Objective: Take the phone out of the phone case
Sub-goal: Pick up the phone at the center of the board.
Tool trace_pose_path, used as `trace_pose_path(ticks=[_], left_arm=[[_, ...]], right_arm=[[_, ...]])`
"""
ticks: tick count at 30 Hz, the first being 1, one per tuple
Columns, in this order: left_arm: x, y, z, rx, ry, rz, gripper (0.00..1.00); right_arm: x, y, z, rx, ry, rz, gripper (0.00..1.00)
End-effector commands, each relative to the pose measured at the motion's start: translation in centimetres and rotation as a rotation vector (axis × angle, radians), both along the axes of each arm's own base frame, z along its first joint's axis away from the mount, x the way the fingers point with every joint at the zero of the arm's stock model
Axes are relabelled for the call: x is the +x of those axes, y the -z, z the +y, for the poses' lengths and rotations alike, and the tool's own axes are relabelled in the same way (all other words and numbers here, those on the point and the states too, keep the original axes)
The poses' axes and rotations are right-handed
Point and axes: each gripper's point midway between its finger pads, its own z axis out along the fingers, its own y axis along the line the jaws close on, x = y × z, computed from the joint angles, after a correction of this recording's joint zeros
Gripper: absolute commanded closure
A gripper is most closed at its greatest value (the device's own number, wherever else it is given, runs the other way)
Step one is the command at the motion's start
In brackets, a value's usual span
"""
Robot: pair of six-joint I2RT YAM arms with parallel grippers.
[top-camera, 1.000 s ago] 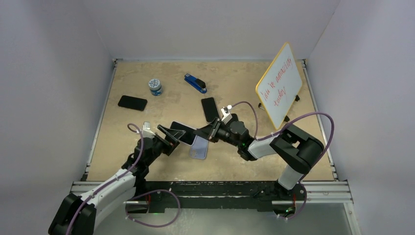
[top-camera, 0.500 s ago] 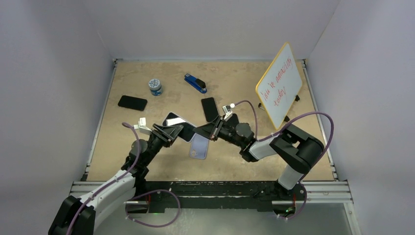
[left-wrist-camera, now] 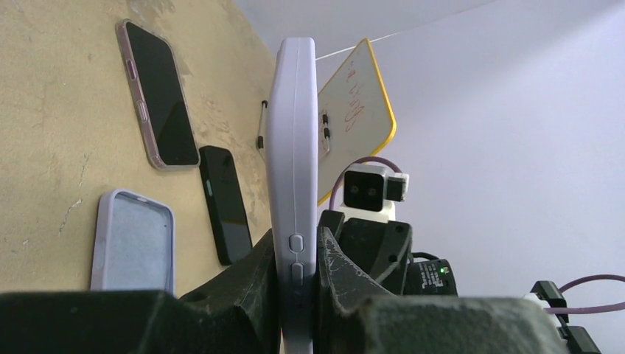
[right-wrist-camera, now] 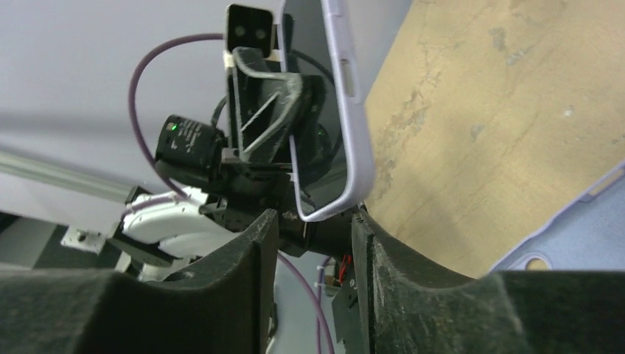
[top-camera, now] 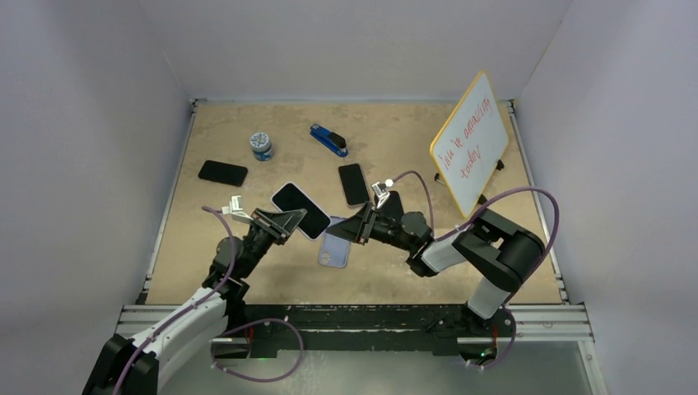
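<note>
Nearest the arm bases, the left gripper [left-wrist-camera: 296,254] is pinching the phone [top-camera: 300,210] across its thickness at the middle of one long side. Its jaws are standing narrow and tight on it, and it is holding the phone clear of the table [top-camera: 247,271] with the dark screen tilting upward. At the phone's 3 o'clock, the right gripper [right-wrist-camera: 315,221] is pointing at it with its jaws partly apart. One corner of the phone is showing just above that gap, and no contact is visible. The empty lavender phone case [top-camera: 333,249] is lying flat, open side up, at the phone's 5 o'clock. Farther out, a black handset [top-camera: 354,183] is lying near table centre and another handset [top-camera: 222,172] at 10 o'clock. Beyond these, a small tin [top-camera: 261,146] is sitting at 11, a blue stapler [top-camera: 328,139] at 12, and a whiteboard [top-camera: 471,144] is standing at 2.
</note>
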Motion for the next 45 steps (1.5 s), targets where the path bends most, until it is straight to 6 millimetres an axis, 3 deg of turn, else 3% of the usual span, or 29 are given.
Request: trace_pose_path(ticks=[1,8,16,20,30,40,45], left_arm=[[-0.1,-4.2,0.1,-0.070,0.000,-0.124,1.00],[-0.1,-6.5,0.0,-0.135,0.013,-0.165,1.00],[-0.1,-9.5,0.4,-0.222,0.001,-0.227,1.00],[-0.1,-10.6,0.8,-0.238,-0.016,-0.253,1.00],[-0.6,-12.4,0.9,-0.270,-0.008,-0.299,1.00],[-1.3,-13.8,0.6,-0.299,0.032,-0.332,1.00],[-1.5,-13.7,0.3,-0.306,0.055,-0.320,1.00]], right_arm=[[-2.0,-8.2,-0.7,0.211,-0.046,-0.355,0.54],[-2.1,-8.7,-0.1,0.187,-0.058,-0.406,0.48],[-1.8,-7.9,1.3,0.102,-0.005,-0.418,0.48],[-1.2,-7.4,1.0,0.038,0.080,-0.425,0.49],[-0.3,-7.5,0.6,-0.025,0.184,-0.436,0.49],[-0.6,-8.9,2.5,0.036,0.147,-0.446,0.50],[-0.9,-9.8,2.9,0.065,0.132,-0.491,0.55]])
